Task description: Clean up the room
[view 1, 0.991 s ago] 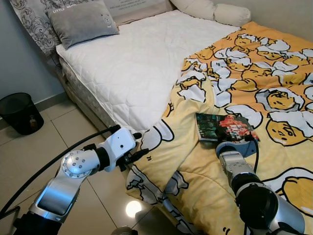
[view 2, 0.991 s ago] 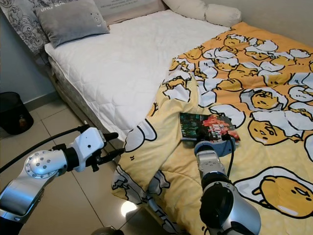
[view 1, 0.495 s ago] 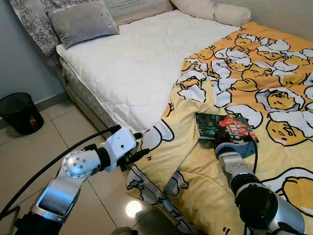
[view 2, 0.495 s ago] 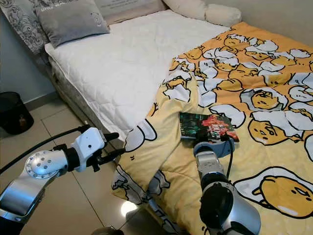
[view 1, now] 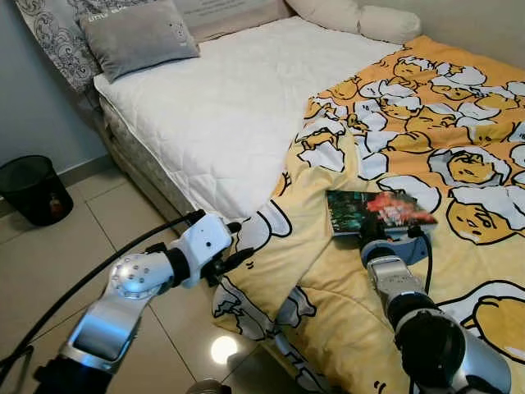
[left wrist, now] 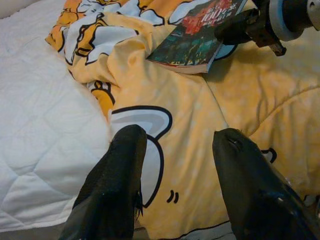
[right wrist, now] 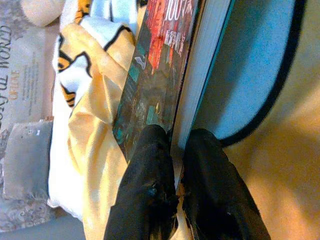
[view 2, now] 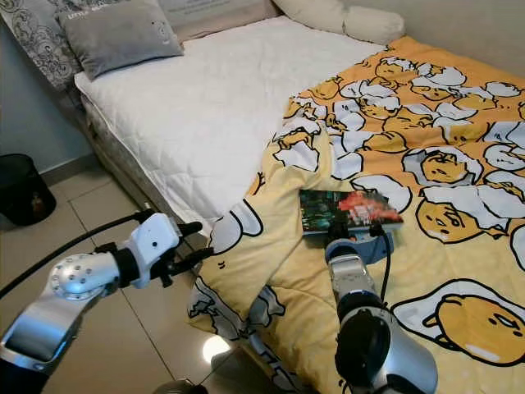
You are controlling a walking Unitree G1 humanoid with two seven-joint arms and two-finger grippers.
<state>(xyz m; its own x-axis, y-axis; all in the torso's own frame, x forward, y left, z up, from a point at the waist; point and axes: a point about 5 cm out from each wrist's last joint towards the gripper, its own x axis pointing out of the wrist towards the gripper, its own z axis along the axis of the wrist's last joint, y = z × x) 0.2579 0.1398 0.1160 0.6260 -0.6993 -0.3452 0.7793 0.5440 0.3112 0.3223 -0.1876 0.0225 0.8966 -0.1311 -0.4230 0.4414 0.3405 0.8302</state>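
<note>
The book [view 1: 379, 212] lies on the blanket [view 1: 459, 156], gripped by the right pincer [view 1: 379, 236].

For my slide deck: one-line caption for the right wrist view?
Right pincer clamps a book's edge on the yellow cartoon blanket.

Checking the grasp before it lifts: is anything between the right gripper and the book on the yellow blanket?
Nothing visible. The right gripper already has its black fingers closed on the near edge of the dark paperback book, which lies on the yellow cartoon-print blanket.
</note>
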